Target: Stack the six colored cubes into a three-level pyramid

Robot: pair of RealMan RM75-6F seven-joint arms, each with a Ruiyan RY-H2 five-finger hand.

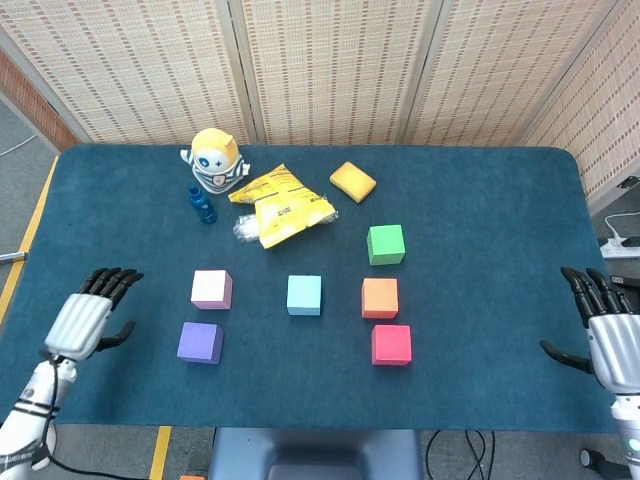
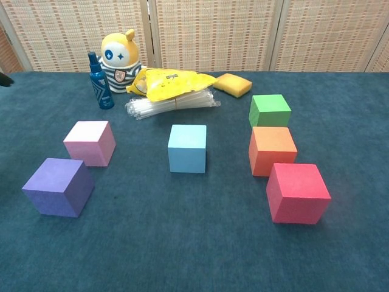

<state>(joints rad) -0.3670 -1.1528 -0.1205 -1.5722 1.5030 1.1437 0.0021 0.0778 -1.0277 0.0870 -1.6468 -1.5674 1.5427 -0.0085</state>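
Observation:
Six cubes lie apart on the blue table: pink, purple, light blue, orange, green and red. My left hand hovers over the table's left part, left of the pink and purple cubes, fingers apart and holding nothing. My right hand is at the table's right edge, open and empty. In the chest view only a dark fingertip shows at the left edge.
At the back stand a yellow robot toy, a small blue bottle, a yellow bag on a bundle of clear straws and a yellow sponge. A woven screen runs behind the table.

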